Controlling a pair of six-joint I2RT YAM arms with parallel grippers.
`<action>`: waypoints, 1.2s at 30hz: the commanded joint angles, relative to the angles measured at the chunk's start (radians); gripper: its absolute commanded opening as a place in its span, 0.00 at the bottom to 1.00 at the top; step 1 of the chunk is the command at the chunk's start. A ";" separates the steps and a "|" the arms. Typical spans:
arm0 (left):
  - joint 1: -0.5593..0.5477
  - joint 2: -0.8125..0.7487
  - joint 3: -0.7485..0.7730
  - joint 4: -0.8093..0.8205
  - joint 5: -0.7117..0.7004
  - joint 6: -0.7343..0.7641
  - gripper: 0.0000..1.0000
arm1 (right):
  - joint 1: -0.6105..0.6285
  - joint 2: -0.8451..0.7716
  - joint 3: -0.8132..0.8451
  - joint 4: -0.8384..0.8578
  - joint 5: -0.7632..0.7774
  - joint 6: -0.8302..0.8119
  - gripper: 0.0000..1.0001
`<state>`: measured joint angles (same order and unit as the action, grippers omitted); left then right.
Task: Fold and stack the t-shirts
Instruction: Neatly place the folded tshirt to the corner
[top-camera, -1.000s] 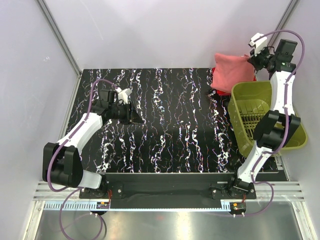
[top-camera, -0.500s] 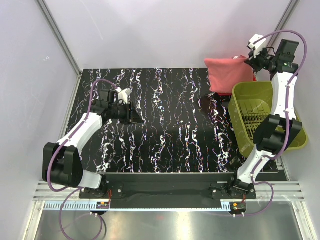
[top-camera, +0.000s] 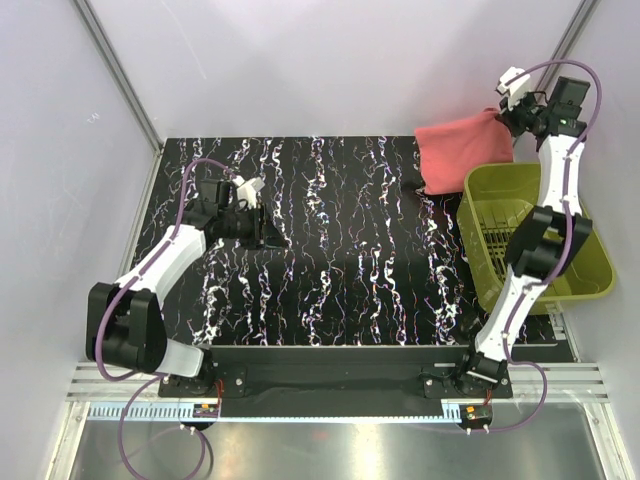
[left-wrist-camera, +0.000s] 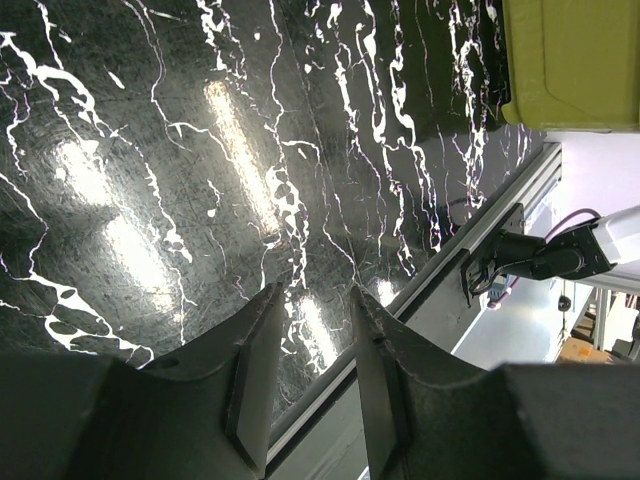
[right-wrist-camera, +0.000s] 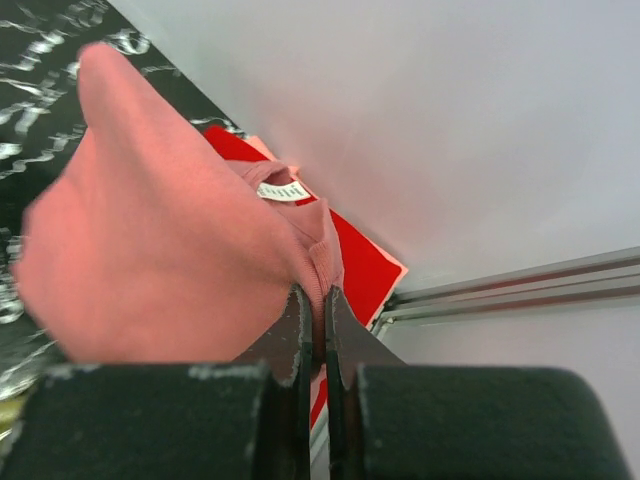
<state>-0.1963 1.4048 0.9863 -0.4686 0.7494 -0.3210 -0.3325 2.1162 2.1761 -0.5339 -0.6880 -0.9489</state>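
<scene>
The right end effector (top-camera: 508, 110) was up high at the far right corner of the surface (top-camera: 340, 260). Its two fingers were pressed together on the salmon-pink t-shirt (top-camera: 458, 150), pinching a fold of cloth close to the neck. In the right wrist view, the white label showed just past the pinch.

The pink shirt was off the surface. From the end effector it spread out to the left and a bit toward the arms. So its long way ran from the far right corner toward the middle of the surface. The loose end was the one nearest the open middle.

The red t-shirt (right-wrist-camera: 357, 252) lay flat under the pink one, in that same far corner by the wall. The olive-green basket (top-camera: 592, 272) sat just beside the hanging shirt, on its right.

The left end effector (top-camera: 257, 222) was over the left part of the surface, well apart from both shirts. Its fingers were a little apart, with nothing between them.

So the right arm was much nearer. I think the pink shirt had to go down onto the red one, to be stacked. The left arm would have had to reach far across to grab the loose end.
</scene>
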 joint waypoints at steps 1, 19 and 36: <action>-0.003 0.022 0.006 0.028 0.024 0.007 0.38 | -0.007 0.099 0.161 0.081 0.039 -0.007 0.00; -0.002 0.052 0.008 0.002 -0.010 0.025 0.38 | -0.007 0.441 0.395 0.394 0.211 0.163 0.03; 0.015 0.011 0.086 0.005 -0.062 0.028 0.41 | 0.110 0.222 0.235 0.459 0.657 0.373 0.95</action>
<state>-0.1925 1.4700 1.0046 -0.4847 0.7147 -0.3096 -0.2691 2.5191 2.4153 -0.0929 -0.1795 -0.6697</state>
